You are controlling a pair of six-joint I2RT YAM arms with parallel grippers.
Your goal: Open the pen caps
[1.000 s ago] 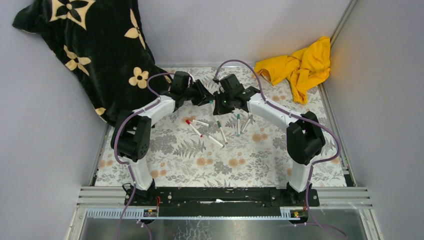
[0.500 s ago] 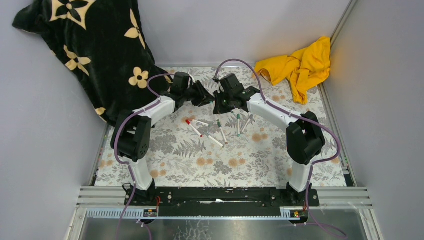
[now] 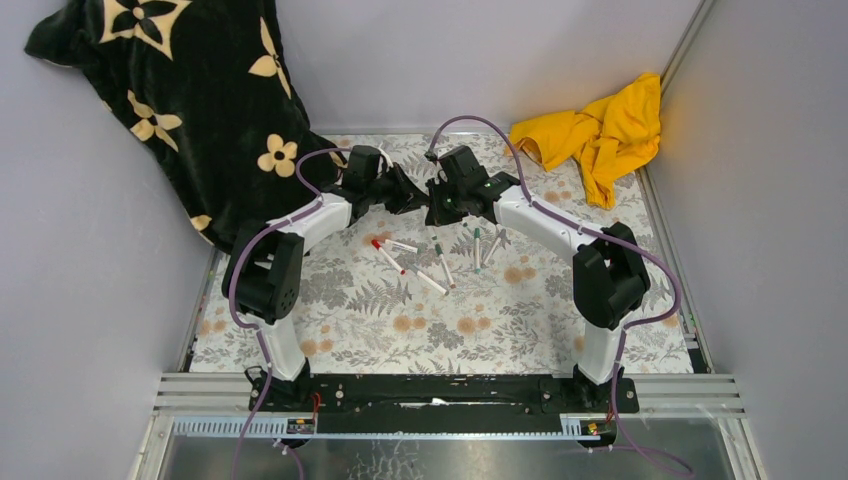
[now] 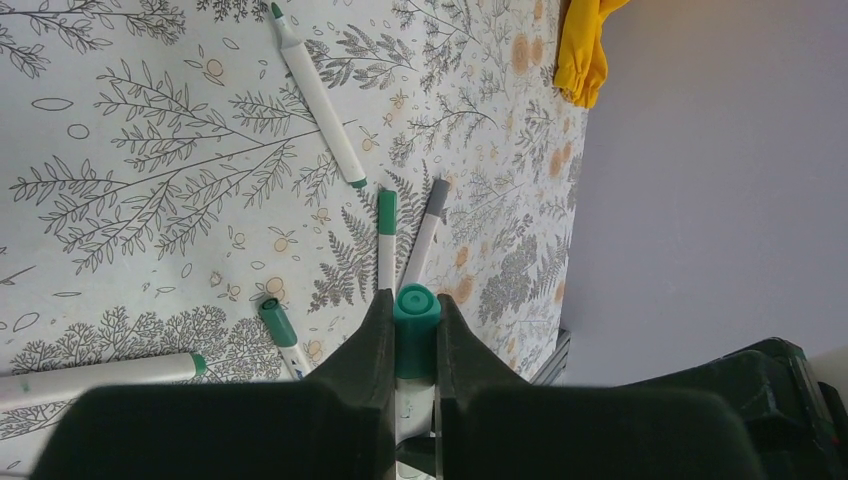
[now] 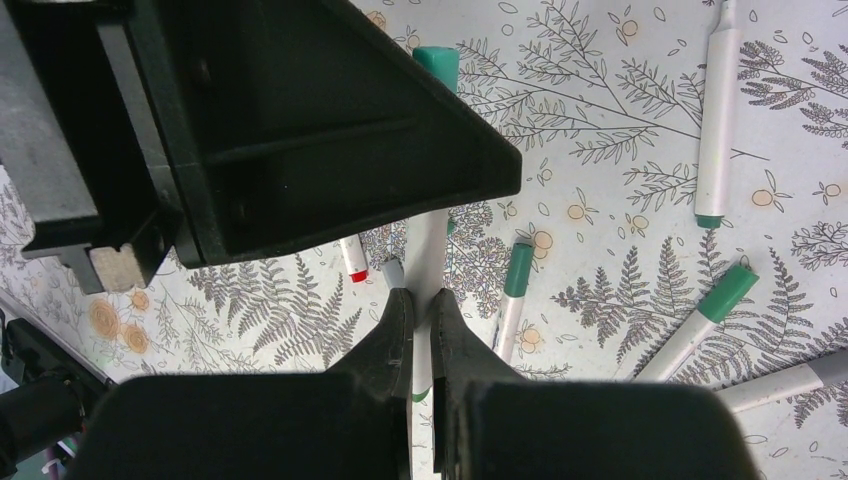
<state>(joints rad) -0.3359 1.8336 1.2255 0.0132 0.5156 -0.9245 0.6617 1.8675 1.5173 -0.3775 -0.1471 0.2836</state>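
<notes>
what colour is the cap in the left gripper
Teal green cap, clearest in left wrist view.

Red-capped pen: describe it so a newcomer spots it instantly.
On the floral table mat, find the scatter of white pens at mid-table. The red-capped pen lies at its left edge; every other cap visible there is green or grey.

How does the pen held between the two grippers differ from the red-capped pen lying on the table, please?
The held pen has a green cap; the red-capped pen has a red one. The held pen is up off the table, left gripper shut on its cap, right gripper on its barrel; the red-capped pen lies flat, untouched. Both have white barrels and caps on.
</notes>
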